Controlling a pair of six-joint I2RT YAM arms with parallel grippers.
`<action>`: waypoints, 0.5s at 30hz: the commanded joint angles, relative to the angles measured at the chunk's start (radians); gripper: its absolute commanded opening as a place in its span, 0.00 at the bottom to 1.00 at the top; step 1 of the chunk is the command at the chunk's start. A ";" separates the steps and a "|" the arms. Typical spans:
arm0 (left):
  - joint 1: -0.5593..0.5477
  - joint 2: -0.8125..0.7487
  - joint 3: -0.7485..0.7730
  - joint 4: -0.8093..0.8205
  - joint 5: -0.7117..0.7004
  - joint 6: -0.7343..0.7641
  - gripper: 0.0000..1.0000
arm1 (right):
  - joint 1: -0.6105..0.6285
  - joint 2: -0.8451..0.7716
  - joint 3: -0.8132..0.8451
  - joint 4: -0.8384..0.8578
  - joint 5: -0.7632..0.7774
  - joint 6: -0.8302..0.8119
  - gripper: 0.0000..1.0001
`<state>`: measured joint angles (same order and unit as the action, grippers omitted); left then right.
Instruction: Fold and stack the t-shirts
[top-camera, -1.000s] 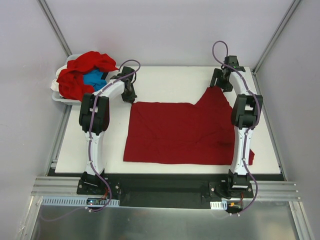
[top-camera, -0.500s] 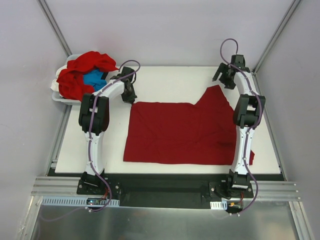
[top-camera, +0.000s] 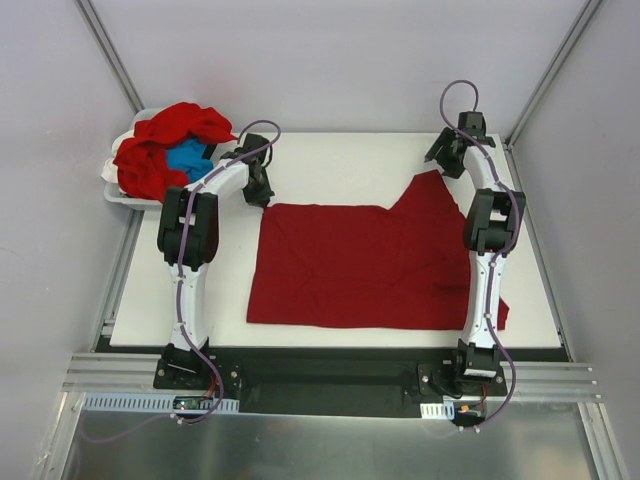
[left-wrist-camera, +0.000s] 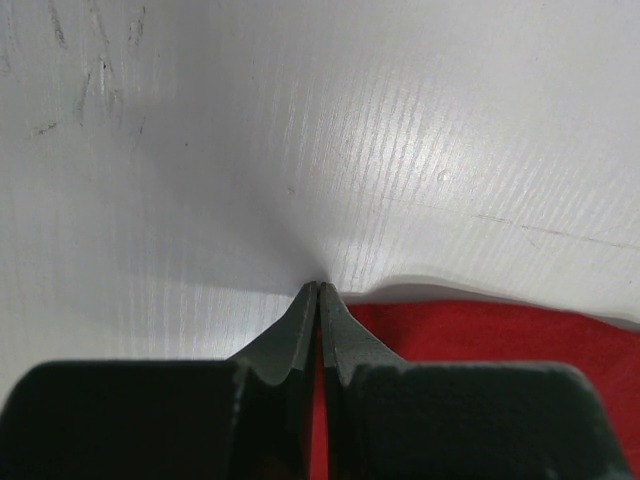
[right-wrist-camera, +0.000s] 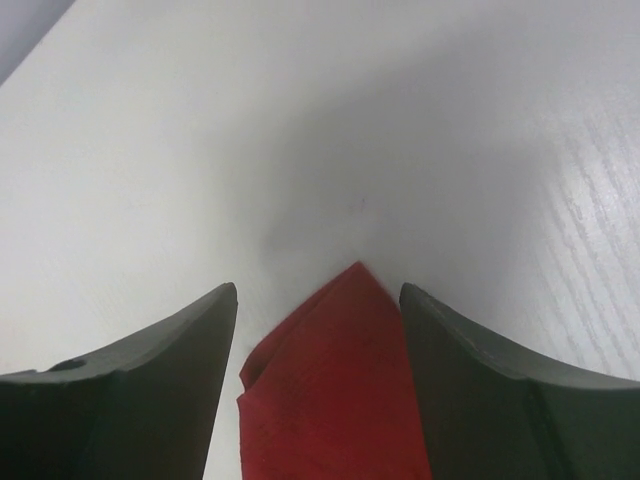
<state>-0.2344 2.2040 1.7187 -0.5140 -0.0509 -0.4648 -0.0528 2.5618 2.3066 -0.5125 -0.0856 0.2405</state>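
Bin (top-camera: 120, 198) at far left holds heaped shirts (top-camera: 150, 160). Red shirt (top-camera: 370, 265) lies spread on table (top-camera: 340, 165), right arm (top-camera: 488, 270) hiding its edge. Left gripper (left-wrist-camera: 318, 286) jaws pressed together at shirt corner; right gripper (right-wrist-camera: 318, 292) jaws spread over sleeve (right-wrist-camera: 335, 390).

A plain deep-red t-shirt (top-camera: 360, 265) is seen on the white table (top-camera: 330, 160). Off the table's far left corner, plain red shirts (top-camera: 160, 140) are heaped in a white bin (top-camera: 113, 195), a bright blue one (top-camera: 188, 158) showing among them. The arms (top-camera: 192, 290) over the table are coloured white and black
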 joint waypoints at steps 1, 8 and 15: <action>0.000 -0.038 -0.002 -0.047 0.023 -0.009 0.00 | 0.022 0.029 0.030 -0.096 0.040 0.014 0.69; 0.001 -0.041 -0.004 -0.047 0.029 -0.006 0.00 | 0.037 0.044 0.069 -0.165 0.107 0.022 0.52; 0.000 -0.043 0.002 -0.049 0.022 0.008 0.00 | 0.034 0.067 0.085 -0.187 0.055 0.048 0.23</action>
<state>-0.2344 2.2032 1.7187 -0.5159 -0.0494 -0.4633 -0.0235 2.6064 2.3909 -0.6231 -0.0242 0.2646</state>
